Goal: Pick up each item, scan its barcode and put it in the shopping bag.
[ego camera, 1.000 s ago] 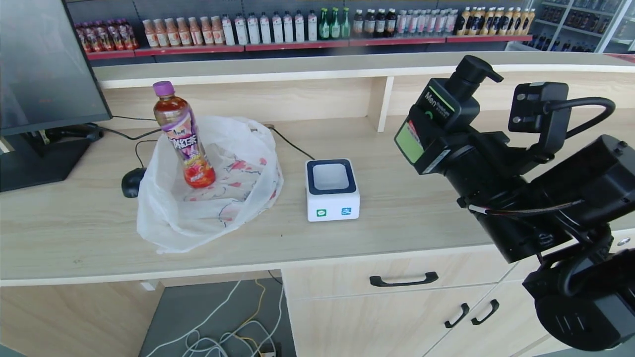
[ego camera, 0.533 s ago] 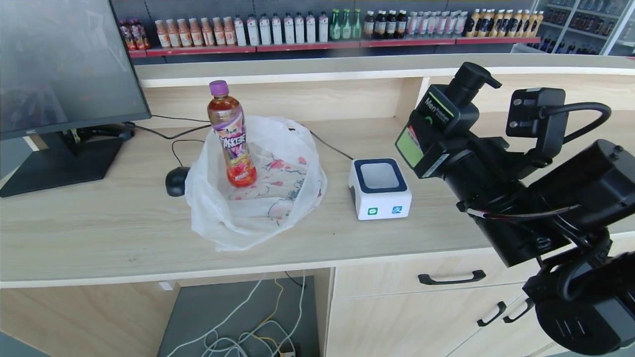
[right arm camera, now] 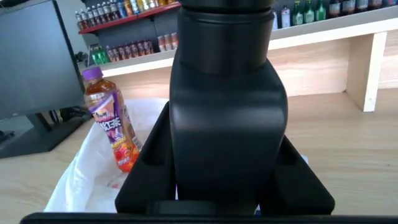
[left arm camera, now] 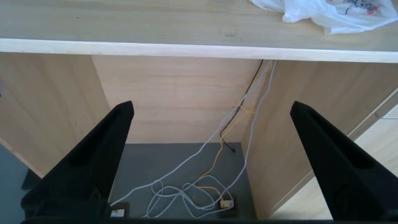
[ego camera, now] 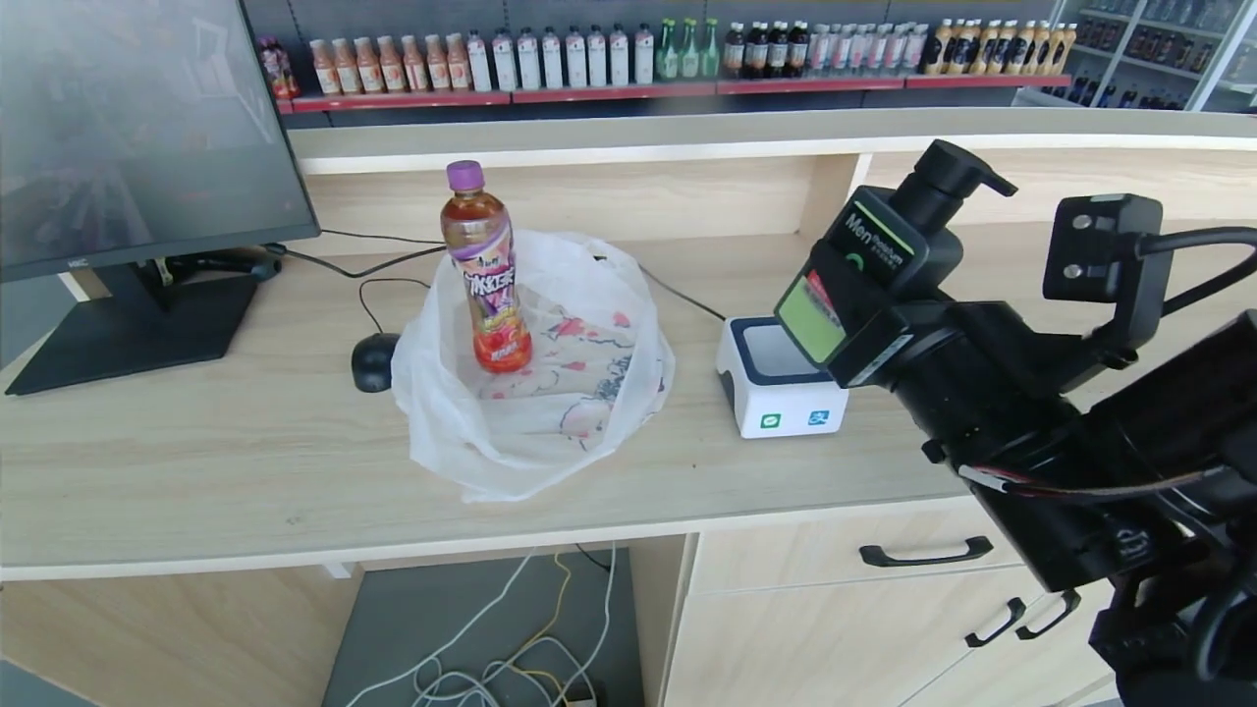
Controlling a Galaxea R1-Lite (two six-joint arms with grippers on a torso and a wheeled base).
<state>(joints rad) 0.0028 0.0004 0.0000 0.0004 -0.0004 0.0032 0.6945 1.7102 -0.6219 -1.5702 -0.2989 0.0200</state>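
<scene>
Counter; right tool grips pump bottle, tilted, nozzle up.

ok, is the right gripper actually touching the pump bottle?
Touching. The right wrist view shows the right gripper with its fingers pressed against both sides of the black pump bottle, with no gap.

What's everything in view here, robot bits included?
Shopping bag: one, white, on counter.
Tea bottle: one, reddish, purple cap, upright in bag.
Scanner: one, white, right of bag.
Pump bottle: one, black, in right gripper.
Mouse: one, black, left of bag.
Monitor: one, black, counter's left end.
Shelf bottles: many, mixed, behind counter.
Cables: several, white and yellow, under counter.
Right gripper: one, black, shut on pump bottle.
Left gripper: one, black, open, in front of counter edge.
</scene>
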